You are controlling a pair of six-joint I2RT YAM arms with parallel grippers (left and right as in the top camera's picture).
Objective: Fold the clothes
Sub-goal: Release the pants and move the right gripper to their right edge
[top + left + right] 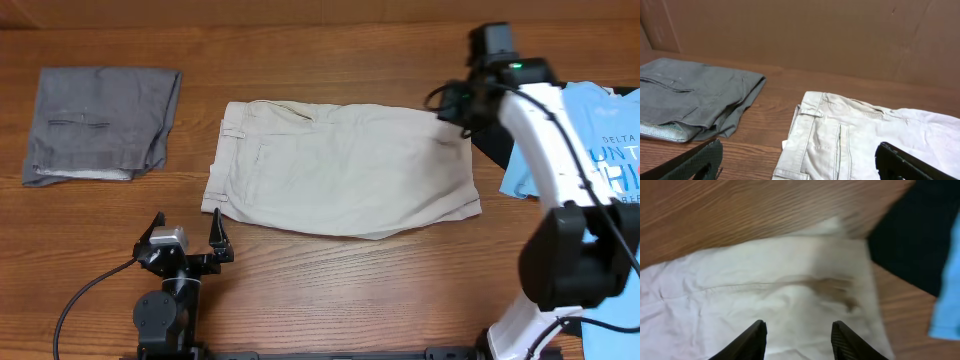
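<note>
The khaki trousers lay in a broad, flat rectangle at the middle of the counter. Their waistband was to the left, a slit pocket showed, and the cloth was lightly creased. My right tool hung over their far right corner, fingers partly apart with nothing between them. My left tool sat near me, just short of the waistband, spread wide and empty. The counter was brown wood grain. Grey folded trousers lay far left, a light blue T-shirt at the right. A plain brown wall stood behind.
</note>
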